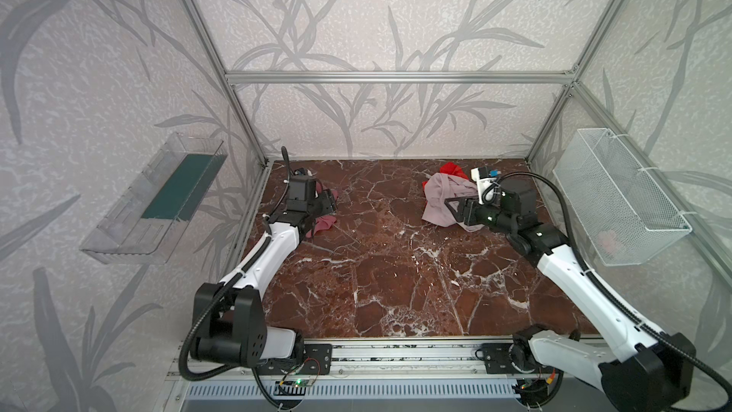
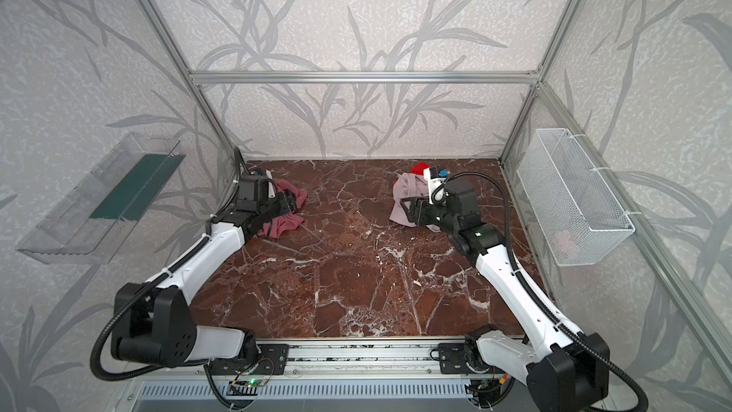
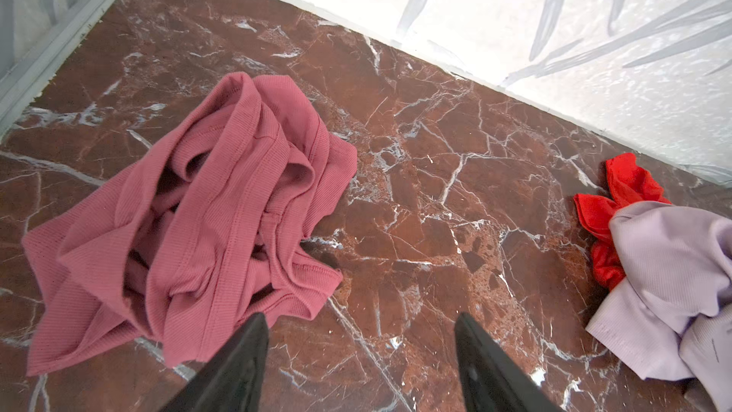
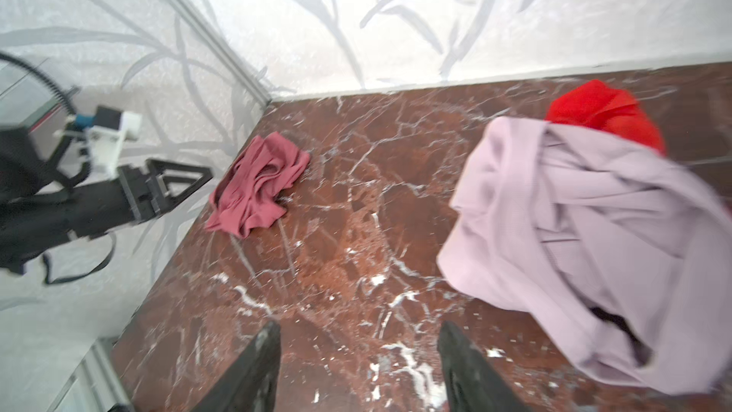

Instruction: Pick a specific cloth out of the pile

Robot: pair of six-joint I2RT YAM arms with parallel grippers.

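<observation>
The cloth [image 3: 206, 212], dusty rose and crumpled, lies loose on the marble near the back left corner, in both top views [image 1: 324, 223] [image 2: 286, 224], apart from the pile. My left gripper [image 3: 358, 319] hangs just over its edge with the jaws wide apart and only bare marble between them. The cloth sits beside one fingertip [image 3: 257, 323]. The pile [image 1: 443, 200] at the back right is a pale lilac cloth [image 4: 574, 231] over a bright red one [image 4: 602, 112]. My right gripper [image 4: 358, 326] is open and empty, its tips [image 1: 455, 208] high above the table, well clear of the lilac cloth.
A white wire basket [image 1: 618, 200] hangs on the right wall with something pink inside. A clear plastic tray [image 1: 158, 196] hangs on the left wall. Aluminium frame posts [image 1: 253, 192] and patterned walls close in the marble table [image 1: 396, 271] on three sides.
</observation>
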